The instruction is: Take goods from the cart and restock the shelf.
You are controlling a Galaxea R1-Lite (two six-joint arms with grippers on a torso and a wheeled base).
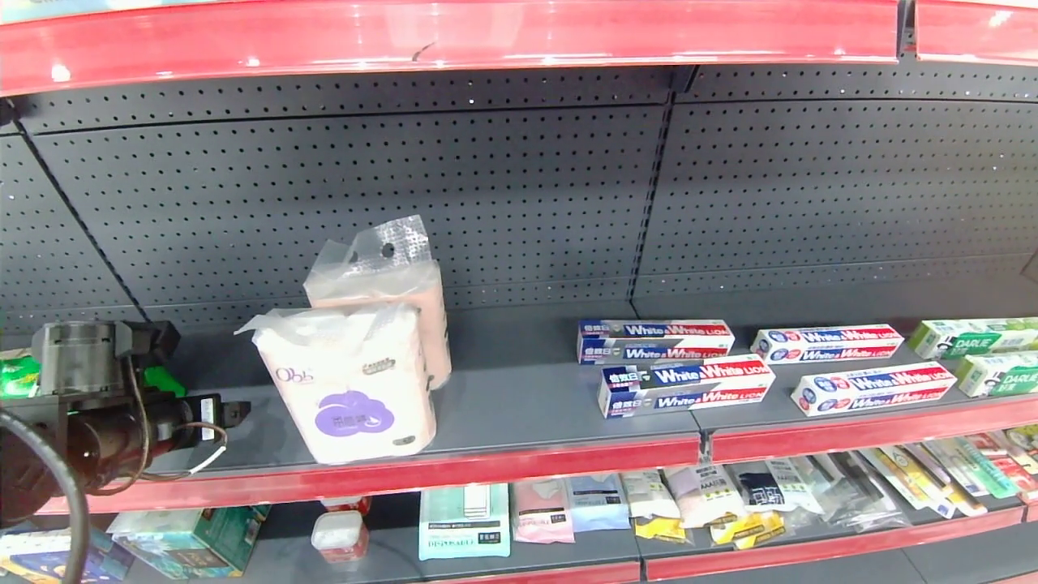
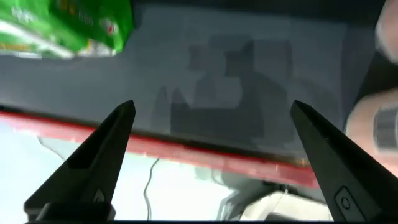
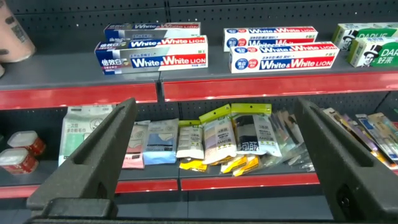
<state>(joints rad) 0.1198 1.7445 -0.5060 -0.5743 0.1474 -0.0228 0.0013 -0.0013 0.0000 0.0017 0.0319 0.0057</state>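
The shelf is a grey metal deck with a red front lip and a perforated back panel. On it stands the white tissue pack, upright just behind the lip. It is a soft block wrapped in clear film, printed with a purple cloud shape, and the film is bunched loosely at its top. Directly behind it, touching or nearly so, stands a pinkish tissue pack, also upright, with a clear handle flap rising above it.

Left of the white tissue pack, the left arm lies roughly level along the front of the shelf, with its end pointing towards the pack and stopping short of it. The left gripper has its two dark fingers spread wide with nothing between them, and it hangs over the red lip. A green packet lies on the deck beyond it, farther from the white tissue pack than the arm.

The right gripper is likewise spread wide and empty, facing the shelf front to the right of the white tissue pack.

Well to the right of that pack, four white, blue and red toothpaste boxes lie flat in two staggered pairs. Green boxes lie farther right again. Below the pack's level, on the next deck down, small flat packets lie in a row.
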